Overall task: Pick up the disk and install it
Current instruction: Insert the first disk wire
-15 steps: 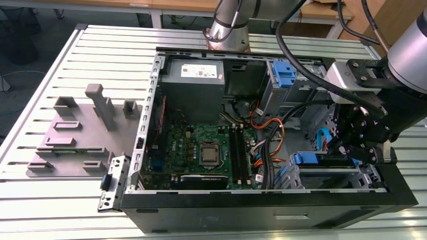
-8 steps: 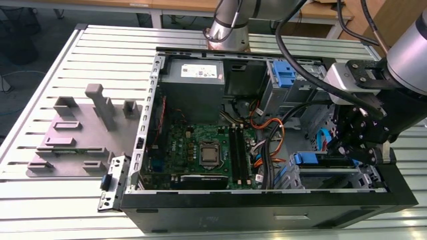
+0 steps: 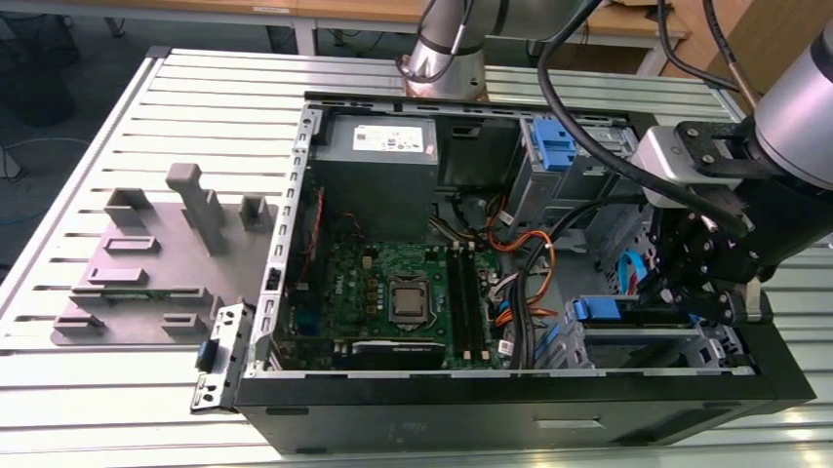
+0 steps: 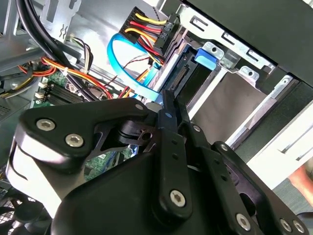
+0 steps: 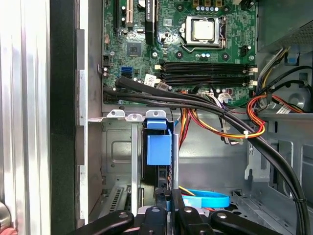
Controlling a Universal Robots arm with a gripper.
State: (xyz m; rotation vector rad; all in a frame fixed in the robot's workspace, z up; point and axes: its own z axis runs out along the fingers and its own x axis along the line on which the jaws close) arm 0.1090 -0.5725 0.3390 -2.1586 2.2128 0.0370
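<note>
The disk (image 5: 159, 147) stands on edge in a slot of the metal drive cage (image 5: 115, 147) at the case's front corner, its blue rail facing the first wrist view. In the exterior view the disk (image 3: 602, 310) shows as a blue end inside the cage (image 3: 651, 341) at the exterior view's right. My gripper (image 5: 168, 198) sits right at the disk's outer end, fingers closed on it. The second wrist view has my gripper (image 4: 167, 100) pointing at the disk (image 4: 188, 73) and its blue tab. The black gripper body (image 3: 703, 278) hangs over the cage.
The open computer case (image 3: 521, 409) lies on a slatted table. Thick black cables (image 5: 205, 105) and orange-yellow wires (image 5: 254, 117) cross near the cage. A blue flat cable (image 5: 208, 199) loops beside my fingers. Motherboard (image 3: 404, 292), power supply (image 3: 377, 156), another blue bracket (image 3: 553, 146) and a grey fixture (image 3: 156, 263) surround.
</note>
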